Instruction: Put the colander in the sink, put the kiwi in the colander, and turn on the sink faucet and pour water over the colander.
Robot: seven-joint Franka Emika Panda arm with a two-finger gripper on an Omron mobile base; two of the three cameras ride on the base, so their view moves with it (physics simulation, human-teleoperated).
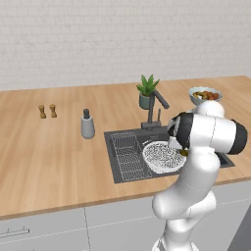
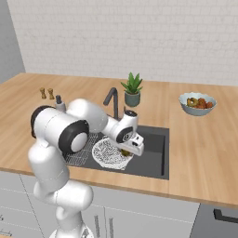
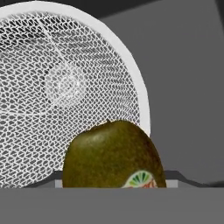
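Step 2 of 3 is in hand: the gripper (image 2: 126, 151) pinches the kiwi (image 3: 113, 156) above the near right rim of the colander (image 1: 162, 156), which lies in the sink (image 2: 153, 160). Next, I judge, it must shift left over the mesh and let go. The faucet (image 1: 154, 108) looks dry.

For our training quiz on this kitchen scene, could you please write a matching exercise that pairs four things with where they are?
Things:
1. colander
2. kiwi
3. fruit bowl
4. potted plant

Places:
A. on the counter right of the sink
B. held in the end effector
C. behind the sink faucet
D. lying in the sink

Pairs: 1-D, 2-B, 3-A, 4-C
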